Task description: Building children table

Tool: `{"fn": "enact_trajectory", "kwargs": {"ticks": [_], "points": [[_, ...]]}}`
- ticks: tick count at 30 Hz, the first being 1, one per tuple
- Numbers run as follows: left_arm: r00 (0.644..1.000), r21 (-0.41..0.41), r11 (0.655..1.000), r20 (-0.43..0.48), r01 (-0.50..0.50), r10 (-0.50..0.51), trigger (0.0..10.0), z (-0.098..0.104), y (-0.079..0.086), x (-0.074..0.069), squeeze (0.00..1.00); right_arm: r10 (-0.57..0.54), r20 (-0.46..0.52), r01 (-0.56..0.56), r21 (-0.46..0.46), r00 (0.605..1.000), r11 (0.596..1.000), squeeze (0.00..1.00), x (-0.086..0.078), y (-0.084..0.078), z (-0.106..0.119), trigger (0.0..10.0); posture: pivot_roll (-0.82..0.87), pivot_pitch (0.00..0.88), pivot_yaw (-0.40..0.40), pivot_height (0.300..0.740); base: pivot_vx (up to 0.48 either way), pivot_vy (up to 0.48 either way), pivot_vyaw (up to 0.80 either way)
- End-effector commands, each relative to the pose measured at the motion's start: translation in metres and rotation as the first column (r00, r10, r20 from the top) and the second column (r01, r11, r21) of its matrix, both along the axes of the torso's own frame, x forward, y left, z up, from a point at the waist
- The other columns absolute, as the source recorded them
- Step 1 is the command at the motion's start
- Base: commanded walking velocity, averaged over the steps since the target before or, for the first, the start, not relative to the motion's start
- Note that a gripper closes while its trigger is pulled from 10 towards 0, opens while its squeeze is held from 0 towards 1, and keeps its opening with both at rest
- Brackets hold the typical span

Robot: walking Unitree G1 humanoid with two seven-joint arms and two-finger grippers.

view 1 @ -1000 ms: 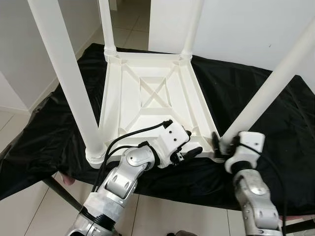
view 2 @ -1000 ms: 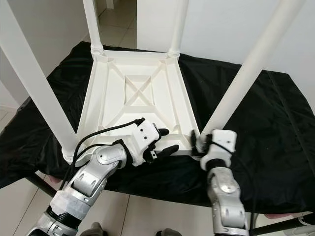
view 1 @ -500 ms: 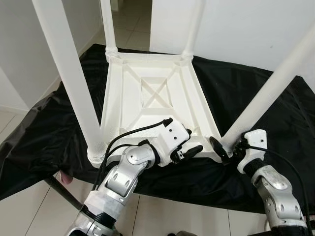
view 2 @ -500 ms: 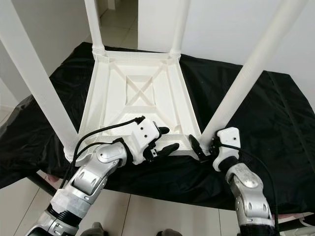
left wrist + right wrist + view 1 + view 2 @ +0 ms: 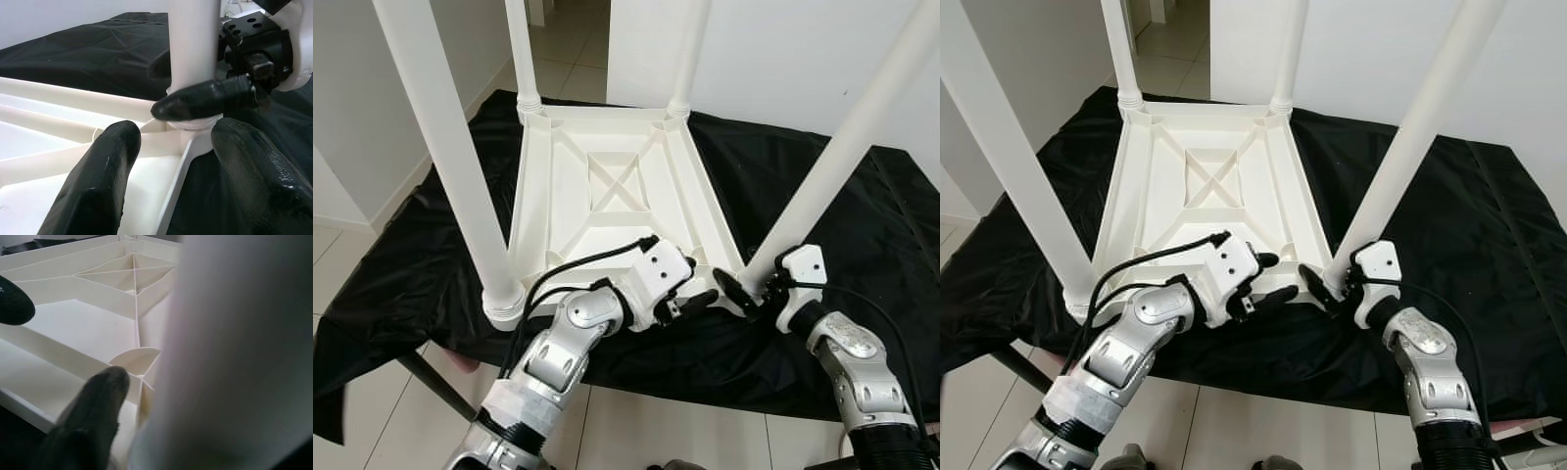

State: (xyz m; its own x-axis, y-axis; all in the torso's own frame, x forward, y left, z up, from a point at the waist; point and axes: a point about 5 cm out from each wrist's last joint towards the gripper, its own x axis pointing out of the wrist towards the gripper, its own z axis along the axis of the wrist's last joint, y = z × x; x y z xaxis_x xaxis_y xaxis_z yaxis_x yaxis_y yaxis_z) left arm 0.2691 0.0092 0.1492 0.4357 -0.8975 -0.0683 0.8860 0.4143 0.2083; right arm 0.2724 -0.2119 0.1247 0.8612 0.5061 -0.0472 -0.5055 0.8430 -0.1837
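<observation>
From the head views, the upturned white table top (image 5: 607, 196) lies on a black cloth (image 5: 822, 196), four legs up. The right gripper (image 5: 752, 289) straddles the base of the near-right leg (image 5: 842, 147); the left gripper (image 5: 690, 287) sits spread and empty at the near rim.

Left wrist: fingers (image 5: 98, 186) parted, gripping nothing.

Right wrist: the leg between the fingers — whether they clamp it I cannot tell. A sideways pull could unseat the leg.

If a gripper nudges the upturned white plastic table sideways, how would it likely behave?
The white plastic table probably slides rather than tips: its broad top lies flat on the black cloth. Ribbed underside suggests stiff, light. Long legs may wobble.
</observation>
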Motion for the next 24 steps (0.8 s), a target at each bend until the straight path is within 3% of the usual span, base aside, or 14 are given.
{"fn": "enact_trajectory", "kwargs": {"ticks": [1, 8, 9, 10, 11, 17, 20, 24], "points": [[0.999, 0.004, 0.999, 0.011, -0.035, 0.035, 10.0, 0.001, 0.0, 0.001, 0.0, 0.028, 0.006, -0.028, -0.007, 1.0, 1.0, 0.0, 0.001, 0.001, 0.002, 0.0, 0.05, 0.0, -0.035, 0.74, 0.0, 0.0, 0.0], [0.999, 0.005, 0.999, 0.014, -0.037, 0.037, 10.0, 0.001, 0.0, 0.003, 0.0, 0.016, -0.01, -0.016, 0.006, 1.0, 1.0, 0.0, -0.003, -0.002, -0.003, 0.0, 0.05, 0.001, -0.031, 0.74, 0.0, 0.0, 0.0], [0.999, 0.005, 0.999, 0.014, -0.036, 0.036, 10.0, 0.001, 0.0, 0.003, 0.0, 0.002, -0.013, -0.002, 0.019, 1.0, 1.0, 0.0, -0.004, -0.001, -0.003, 8.0, 0.05, 0.0, -0.032, 0.74, 0.0, 0.0, 0.0], [0.999, 0.005, 0.999, 0.014, -0.036, 0.036, 10.0, 0.001, 0.0, 0.003, 0.0, 0.002, -0.013, -0.002, 0.019, 1.0, 1.0, 0.0, -0.004, -0.001, -0.003, 8.0, 0.05, 0.0, -0.032, 0.74, 0.0, 0.0, 0.0], [0.999, 0.004, 0.999, 0.013, -0.035, 0.035, 10.0, 0.001, 0.0, 0.002, 0.0, -0.037, -0.01, 0.037, 0.044, 0.999, 0.998, 0.0, -0.006, 0.0, -0.002, 10.0, 0.05, 0.001, -0.034, 0.74, 0.0, 0.0, 0.0], [0.999, 0.002, 1.0, 0.01, -0.03, 0.03, 10.0, 0.0, -0.001, 0.0, 0.0, -0.133, -0.016, 0.134, 0.101, 0.991, 0.986, 0.0, -0.01, 0.003, -0.002, 10.0, 0.04, 0.0, -0.04, 0.74, 0.0, 0.0, 0.0], [1.0, 0.002, 1.0, 0.007, -0.03, 0.03, 10.0, -0.001, -0.001, -0.001, 0.0, -0.293, -0.029, 0.294, 0.116, 0.956, 0.949, 0.0, -0.011, 0.0, -0.003, 10.0, 0.04, 0.0, -0.046, 0.74, 0.0, 0.0, 0.0], [1.0, 0.001, 1.0, 0.006, -0.03, 0.03, 10.0, -0.001, -0.001, -0.001, 0.0, -0.345, -0.022, 0.345, 0.123, 0.938, 0.931, 0.0, -0.012, 0.001, -0.002, 10.0, 0.04, 0.0, -0.046, 0.74, 0.0, 0.0, 0.0]]}}
